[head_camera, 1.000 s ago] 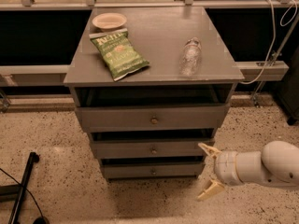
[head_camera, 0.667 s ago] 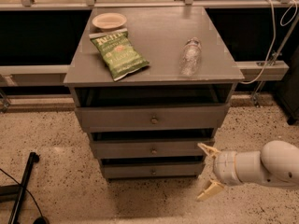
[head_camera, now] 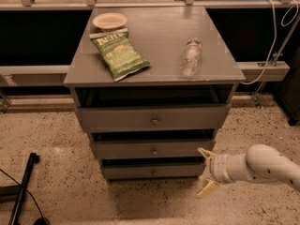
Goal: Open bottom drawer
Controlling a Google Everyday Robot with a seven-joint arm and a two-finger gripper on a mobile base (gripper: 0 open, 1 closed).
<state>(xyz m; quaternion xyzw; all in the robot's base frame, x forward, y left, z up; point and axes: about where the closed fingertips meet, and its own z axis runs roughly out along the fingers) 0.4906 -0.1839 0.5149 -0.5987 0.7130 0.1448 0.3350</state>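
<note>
The bottom drawer [head_camera: 140,171] is the narrowest, lowest grey front of the three, with a small round knob [head_camera: 153,172] at its centre. It sits closed, set back under the middle drawer [head_camera: 140,150]. The top drawer [head_camera: 140,118] is the widest. My gripper [head_camera: 206,172] is at the lower right, beside the right end of the bottom drawer. Its two pale fingers [head_camera: 205,153] are spread wide, one above the other, holding nothing. The white arm [head_camera: 262,165] comes in from the right edge.
On the grey cabinet top [head_camera: 154,71] lie a green chip bag [head_camera: 119,53], a small plate [head_camera: 109,20] and a clear plastic bottle [head_camera: 190,56]. A black stand leg [head_camera: 23,191] lies on the speckled floor at left. Cables [head_camera: 272,46] hang at right.
</note>
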